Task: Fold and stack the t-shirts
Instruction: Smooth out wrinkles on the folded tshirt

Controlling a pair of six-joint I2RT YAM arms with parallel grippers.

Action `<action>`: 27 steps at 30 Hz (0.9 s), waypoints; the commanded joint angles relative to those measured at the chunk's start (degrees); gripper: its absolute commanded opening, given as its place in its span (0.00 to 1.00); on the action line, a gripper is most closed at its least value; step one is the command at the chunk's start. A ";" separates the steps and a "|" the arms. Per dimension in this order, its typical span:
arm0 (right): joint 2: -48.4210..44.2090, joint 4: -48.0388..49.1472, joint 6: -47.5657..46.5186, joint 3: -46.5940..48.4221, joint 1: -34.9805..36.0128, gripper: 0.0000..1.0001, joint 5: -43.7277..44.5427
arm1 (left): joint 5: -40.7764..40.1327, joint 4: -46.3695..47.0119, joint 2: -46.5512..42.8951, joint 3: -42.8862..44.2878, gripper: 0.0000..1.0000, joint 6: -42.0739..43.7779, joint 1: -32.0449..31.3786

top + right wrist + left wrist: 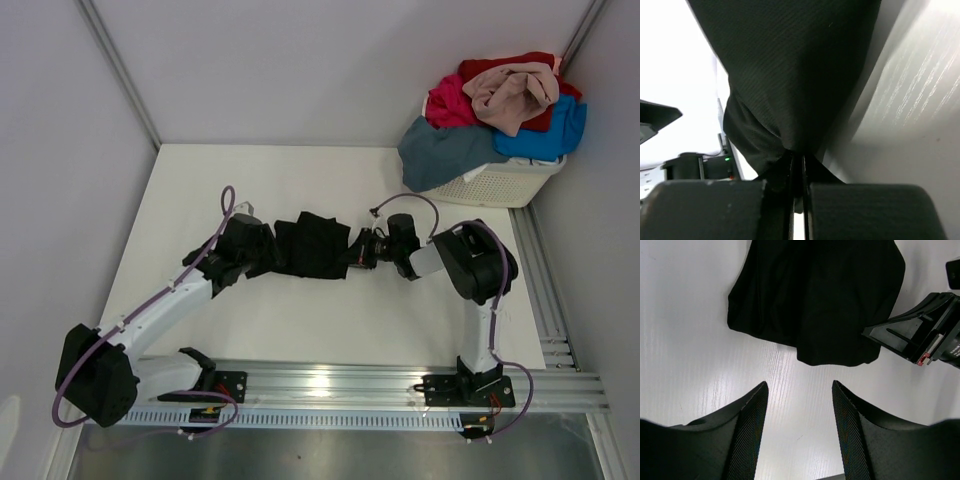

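Note:
A crumpled black t-shirt (315,245) lies mid-table between my two grippers. My right gripper (356,250) is shut on its right edge; in the right wrist view the black cloth (790,65) bunches into the closed jaws of the right gripper (797,159). My left gripper (268,254) stands open at the shirt's left end. The left wrist view shows only bare table between the left gripper's fingers (799,386), with the black t-shirt (815,295) just beyond the tips. Red (500,68), beige-pink (515,95), magenta (450,100), bright blue (550,135) and slate grey-blue (445,150) t-shirts are piled in the basket.
The white slotted basket (500,185) stands at the table's back right corner against the wall. White walls close in the table at the back and on both sides. An aluminium rail (350,385) with the arm bases runs along the near edge.

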 commanded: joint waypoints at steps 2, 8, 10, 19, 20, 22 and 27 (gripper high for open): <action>-7.92 -12.07 -11.23 2.41 1.30 0.00 5.79 | 1.05 1.54 0.23 0.93 0.58 -0.52 0.56; -17.49 -33.92 -22.65 5.83 7.44 0.00 15.62 | 4.65 3.21 1.98 2.07 0.58 0.71 0.56; -19.61 -39.31 -25.22 6.63 10.95 0.00 18.97 | 5.89 3.83 3.38 2.60 0.57 1.33 0.47; -33.68 -59.28 -29.79 4.52 11.85 0.00 37.61 | 12.30 5.76 5.24 3.13 0.56 2.56 0.47; -34.12 -61.64 -30.06 5.05 11.85 0.00 38.92 | 12.57 5.94 5.41 2.96 0.56 2.56 0.47; -34.39 -63.32 -30.41 6.37 11.85 0.00 41.48 | 13.18 6.11 5.68 3.04 0.56 2.47 0.47; -31.93 -61.58 -29.62 6.63 11.94 0.23 41.57 | 15.90 7.52 7.26 3.48 0.55 2.47 0.56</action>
